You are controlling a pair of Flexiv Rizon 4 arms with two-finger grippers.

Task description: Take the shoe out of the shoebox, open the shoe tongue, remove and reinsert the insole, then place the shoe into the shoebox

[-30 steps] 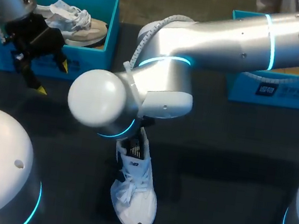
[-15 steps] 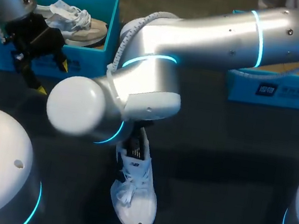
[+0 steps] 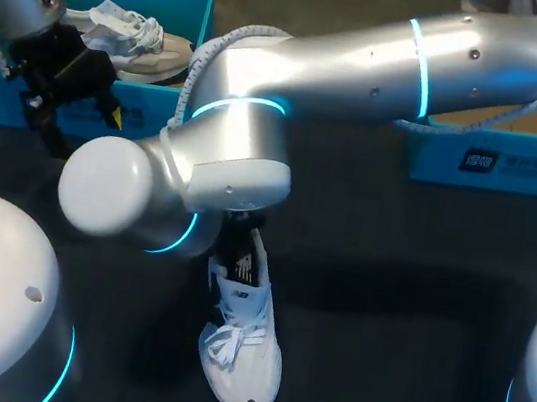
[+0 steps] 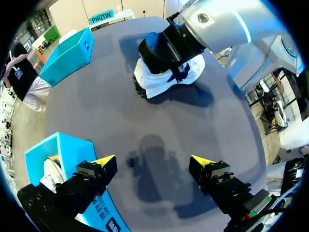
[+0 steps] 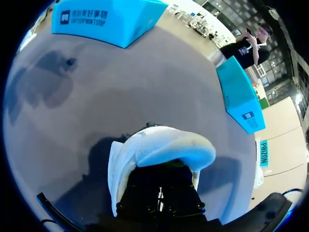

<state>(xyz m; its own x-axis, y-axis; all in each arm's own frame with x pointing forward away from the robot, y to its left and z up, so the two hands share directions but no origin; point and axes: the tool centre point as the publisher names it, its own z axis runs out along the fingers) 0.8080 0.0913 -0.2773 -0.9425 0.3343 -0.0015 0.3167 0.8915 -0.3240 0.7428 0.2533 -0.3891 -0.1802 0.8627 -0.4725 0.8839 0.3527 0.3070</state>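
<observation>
Out of its box and down on the dark bench [image 3: 384, 309], near the middle: the white shoe [image 3: 239, 348], laces up, toe toward the robot's side, heel end tucked under the right arm [image 3: 370, 65]. Reached from the right and well past the middle, with the wrist set straight over the shoe's opening, presumably to get at the tongue or the insole from above. Right jaws: clamped shut. Hidden by the wrist from overhead; in the right wrist view, the black housing [image 5: 159, 193], with the shoe's white upper showing just ahead. Left jaws wide apart and holding nothing, yellow tips [image 4: 104, 161] over bare bench, hanging just in front of the teal shoebox [image 3: 194, 58] at the far left, a second, beige shoe [image 3: 141, 40] lying inside. Probably parked there to stay clear of the right arm's reach, yet near enough to come across and steady the shoe. Well apart at the far right, another teal box [image 3: 496, 164], perhaps the one for the return. Judged stage: shoe taken out, tongue and insole work in hand, return to the box not yet begun.
</observation>
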